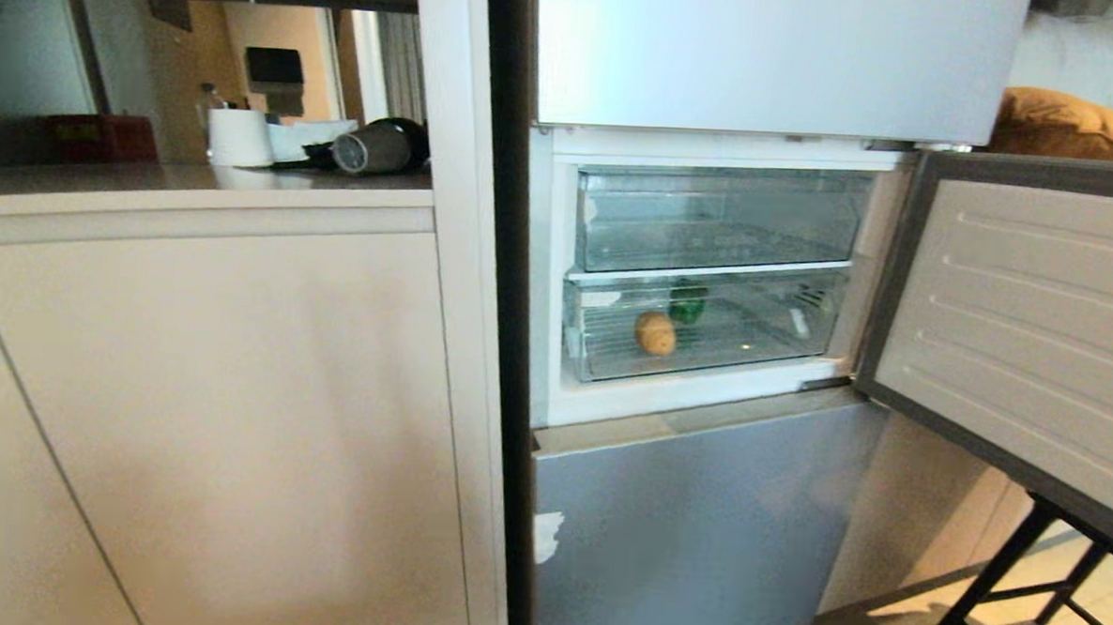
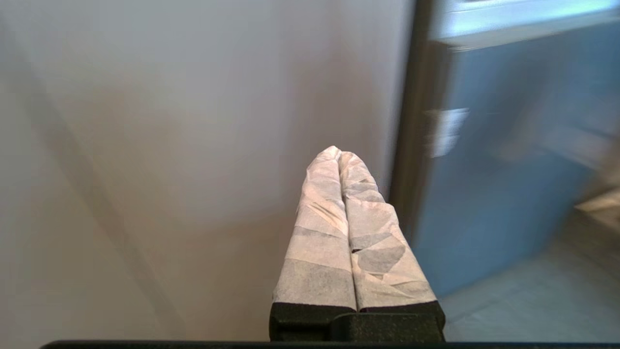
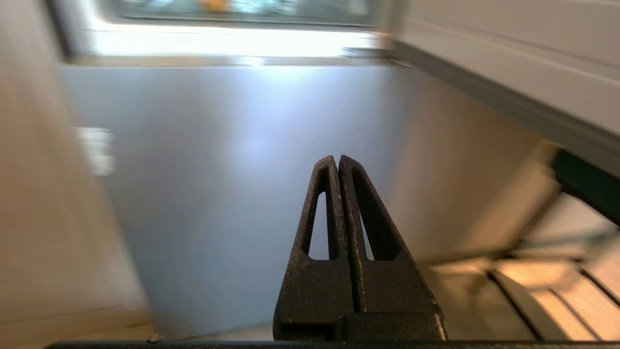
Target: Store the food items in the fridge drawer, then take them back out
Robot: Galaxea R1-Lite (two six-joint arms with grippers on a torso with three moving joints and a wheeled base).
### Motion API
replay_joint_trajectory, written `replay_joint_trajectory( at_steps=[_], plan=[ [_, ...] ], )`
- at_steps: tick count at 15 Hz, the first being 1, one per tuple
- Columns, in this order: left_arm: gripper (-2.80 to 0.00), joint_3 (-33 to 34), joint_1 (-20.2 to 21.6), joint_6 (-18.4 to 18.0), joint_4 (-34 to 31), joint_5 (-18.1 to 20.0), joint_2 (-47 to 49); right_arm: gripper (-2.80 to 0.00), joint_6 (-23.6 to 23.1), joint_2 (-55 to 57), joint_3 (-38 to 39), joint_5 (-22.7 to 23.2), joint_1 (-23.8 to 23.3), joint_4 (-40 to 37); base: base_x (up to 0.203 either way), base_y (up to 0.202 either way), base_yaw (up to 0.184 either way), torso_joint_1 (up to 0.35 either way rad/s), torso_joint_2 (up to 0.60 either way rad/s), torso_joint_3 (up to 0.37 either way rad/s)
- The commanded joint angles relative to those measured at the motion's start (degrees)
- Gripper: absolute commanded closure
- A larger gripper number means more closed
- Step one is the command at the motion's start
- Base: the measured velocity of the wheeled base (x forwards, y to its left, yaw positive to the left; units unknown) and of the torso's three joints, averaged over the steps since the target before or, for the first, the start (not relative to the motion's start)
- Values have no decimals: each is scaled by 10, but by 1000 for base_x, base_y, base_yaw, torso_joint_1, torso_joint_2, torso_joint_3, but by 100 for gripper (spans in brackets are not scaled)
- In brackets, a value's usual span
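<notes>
The fridge's middle compartment stands open in the head view. Its lower clear fridge drawer [image 1: 602,347] is pushed in and holds a tan potato [image 1: 655,333] near the front and a dark green bell pepper [image 1: 686,304] behind it. Neither arm shows in the head view. My left gripper [image 2: 338,151], its fingers wrapped in white tape, is shut and empty, low down facing the beige cabinet panel beside the fridge. My right gripper [image 3: 337,158], bare black, is shut and empty, pointing at the grey lower fridge door [image 3: 232,160]. A blurred orange patch at that view's edge is the potato [image 3: 214,5].
An empty clear upper drawer [image 1: 720,221] sits above the loaded one. The compartment door [image 1: 1026,324] hangs open to the right, over a black-legged stand [image 1: 1005,576]. A counter [image 1: 149,182] at the left carries a white roll, a hair dryer and a red box.
</notes>
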State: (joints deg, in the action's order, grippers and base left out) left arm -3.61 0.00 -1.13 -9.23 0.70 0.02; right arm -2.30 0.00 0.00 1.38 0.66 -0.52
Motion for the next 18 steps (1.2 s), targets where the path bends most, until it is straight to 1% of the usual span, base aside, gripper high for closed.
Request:
replay_joint_trajectory(
  at_steps=[1,4,7,8,10,11,12,13,14,15,16,17,18],
  plan=[
    [0,0,0,0,0,0,-1,0,0,1,-1,0,0,0,1,-10,169,-1,6,3],
    [0,0,0,0,0,0,-1,0,-1,1,-1,1,0,1,0,-6,133,5,0,1],
    [0,0,0,0,-1,0,-1,0,-16,5,-1,0,0,3,0,0,0,0,0,0],
    [0,0,0,0,0,0,-1,0,-15,27,-5,1,0,14,0,0,0,0,0,0],
    [0,0,0,0,0,0,0,0,1,124,-20,6,1,68,0,0,0,0,0,0],
    [0,0,0,0,-1,0,-1,0,11,202,-29,15,3,120,0,0,0,0,0,0],
    [0,0,0,0,0,0,-1,0,18,282,-38,38,5,175,0,0,0,0,0,0],
    [0,0,1,0,-1,0,-1,0,24,352,-52,72,8,216,0,0,0,0,0,0],
    [0,0,0,0,0,0,-1,0,30,416,-71,119,11,249,0,0,0,0,0,0],
    [0,0,0,0,0,0,-1,-280,35,468,-96,168,15,274,0,0,0,0,0,0],
    [0,0,0,0,0,0,-1,-280,38,513,-125,204,18,290,0,0,0,0,0,0],
    [0,0,0,0,0,0,-1,-280,41,557,-157,228,23,300,0,0,0,0,0,0],
    [0,0,0,0,0,0,-1,-280,43,601,-188,242,27,309,0,0,0,0,0,0]
  ],
)
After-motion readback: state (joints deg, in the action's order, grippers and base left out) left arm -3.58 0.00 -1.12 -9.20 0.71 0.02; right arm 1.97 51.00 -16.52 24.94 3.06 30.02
